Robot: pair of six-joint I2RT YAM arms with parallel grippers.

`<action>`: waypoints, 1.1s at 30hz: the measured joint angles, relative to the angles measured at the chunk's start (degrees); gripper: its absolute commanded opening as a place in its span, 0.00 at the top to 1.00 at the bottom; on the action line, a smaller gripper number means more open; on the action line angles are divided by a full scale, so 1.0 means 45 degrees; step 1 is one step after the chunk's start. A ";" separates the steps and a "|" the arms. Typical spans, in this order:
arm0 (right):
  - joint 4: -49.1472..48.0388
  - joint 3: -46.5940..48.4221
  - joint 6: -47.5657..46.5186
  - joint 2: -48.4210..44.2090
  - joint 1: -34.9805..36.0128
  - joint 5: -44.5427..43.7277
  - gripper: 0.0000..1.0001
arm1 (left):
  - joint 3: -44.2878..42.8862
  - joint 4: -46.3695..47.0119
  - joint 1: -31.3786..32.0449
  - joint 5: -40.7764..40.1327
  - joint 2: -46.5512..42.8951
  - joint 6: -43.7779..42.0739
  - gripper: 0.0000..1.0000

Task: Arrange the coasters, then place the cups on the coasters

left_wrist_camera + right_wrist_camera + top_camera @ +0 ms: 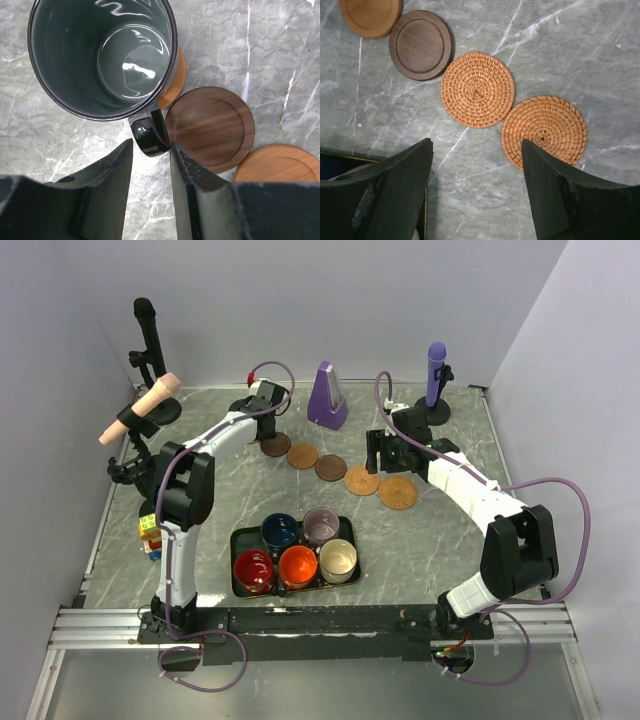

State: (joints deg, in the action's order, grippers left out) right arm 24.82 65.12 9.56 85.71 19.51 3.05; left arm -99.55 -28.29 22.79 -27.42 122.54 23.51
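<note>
The dark green-grey cup (100, 55) stands on an orange-brown coaster (178, 80) at the back left. My left gripper (150, 146) is partly shut, its tips either side of the end of the cup's handle (148, 134); the right finger touches it and a sliver of gap shows on the left. Five more coasters run right in a row: dark wood (275, 445), light wood (302, 455), dark wood (330, 468), woven (361, 480) and woven (397, 492). My right gripper (476, 141) hangs wide open, holding nothing, above the marble near the woven coasters (477, 90).
A black tray (238, 540) near the front holds the navy (279, 531), lilac (321, 526), red (254, 570), orange (298, 565) and cream (338, 560) cups. A purple metronome (327, 395), a purple stand (436, 370), a black stand (148, 350) and coloured blocks (150, 530) line the edges.
</note>
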 measured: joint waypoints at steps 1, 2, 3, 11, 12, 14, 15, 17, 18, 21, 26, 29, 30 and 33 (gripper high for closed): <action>0.0000 0.0000 0.0000 0.0000 0.0000 0.0005 0.22 | 0.0029 0.0015 -0.0005 -0.0019 0.0000 0.0005 0.60; 0.0000 0.0000 0.0000 0.0000 0.0000 0.0005 0.22 | 0.0063 0.0024 -0.0019 -0.0053 -0.0005 0.0010 0.60; 0.0000 0.0000 0.0000 0.0000 0.0000 0.0005 0.22 | 0.0083 0.0034 -0.0024 -0.0092 -0.0005 0.0015 0.60; 0.0000 0.0000 0.0000 0.0000 0.0000 0.0005 0.22 | 0.0413 0.0136 -0.0083 -0.0219 -0.0015 0.0049 0.60; 0.0000 0.0000 0.0000 0.0000 0.0000 0.0005 0.22 | 0.0432 0.0136 -0.0083 -0.0228 -0.0015 0.0049 0.60; 0.0000 0.0000 0.0000 0.0000 0.0000 0.0005 0.22 | 0.0505 0.0151 -0.0083 -0.0257 -0.0034 0.0049 0.60; 0.0000 0.0000 0.0000 0.0000 0.0000 0.0005 0.22 | 0.0573 0.0160 -0.0083 -0.0272 -0.0063 0.0053 0.60; 0.0000 0.0000 0.0000 0.0000 0.0000 0.0005 0.22 | 0.0656 0.0136 -0.0083 -0.0321 -0.0102 0.0058 0.60; 0.0000 0.0000 0.0000 0.0000 0.0000 0.0005 0.22 | 0.0670 0.0141 -0.0092 -0.0340 -0.0117 0.0063 0.60; 0.0000 0.0000 0.0000 0.0000 0.0000 0.0005 0.22 | 0.0763 0.0146 -0.0146 -0.0418 -0.0180 0.0083 0.60; 0.0000 0.0000 0.0000 0.0000 0.0000 0.0005 0.22 | 0.0894 0.0151 -0.0204 -0.0539 -0.0296 0.0087 0.60; 0.0000 0.0000 0.0000 0.0000 0.0000 0.0005 0.22 | 0.0918 0.0151 -0.0238 -0.0554 -0.0301 0.0087 0.55; 0.0000 0.0000 0.0000 0.0000 0.0000 0.0005 0.22 | 0.0952 0.0160 -0.0253 -0.0554 -0.0316 0.0083 0.52; 0.0000 0.0000 0.0000 0.0000 0.0000 0.0005 0.22 | 0.1219 0.0316 -0.0282 -0.0539 -0.0471 0.0044 0.44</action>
State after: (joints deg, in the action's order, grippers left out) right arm 24.82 65.12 9.56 85.71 19.51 3.07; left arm -94.06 -26.87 21.52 -29.85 120.42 23.70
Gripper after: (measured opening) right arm 0.781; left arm 0.489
